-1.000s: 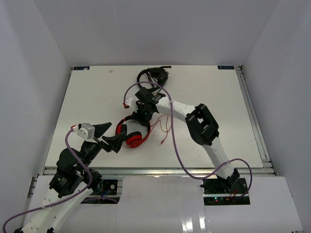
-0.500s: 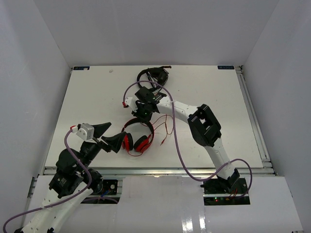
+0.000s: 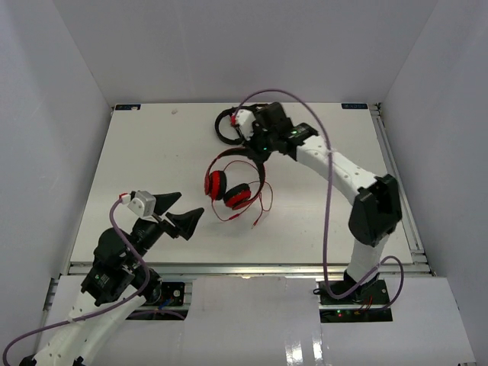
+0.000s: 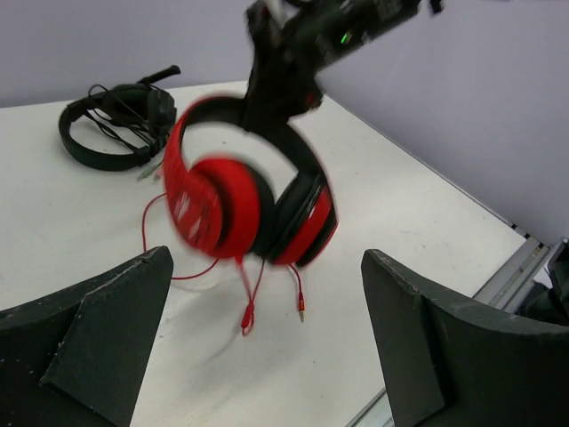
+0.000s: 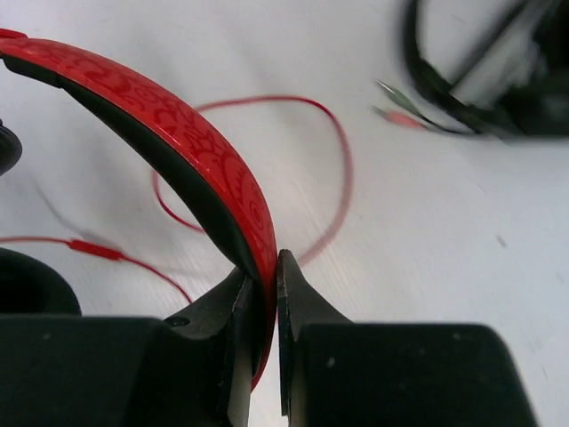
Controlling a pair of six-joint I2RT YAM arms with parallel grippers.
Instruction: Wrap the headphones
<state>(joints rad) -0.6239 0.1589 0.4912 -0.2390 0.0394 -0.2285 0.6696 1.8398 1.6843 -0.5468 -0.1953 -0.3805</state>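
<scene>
Right gripper point(image 3: 255, 147) up high, and its jaws were pinched tight on the top of the headband of the red over-ear headphones point(image 3: 232, 185), the band squeezed edge-on between the two black fingers point(image 5: 233, 311). The round earcups hung below it over the middle of the white table point(image 3: 145, 160), blurred in the left wrist view. The thin red cable point(image 3: 258, 209) trailed down and looped across the table beneath them. Behind, at the far side, lay the all-black headphones point(image 3: 226, 123) with their bundled cable. The left gripper point(image 3: 191, 207) hovered near the front edge, jaws spread wide and holding nothing, pointed at the earcups.
</scene>
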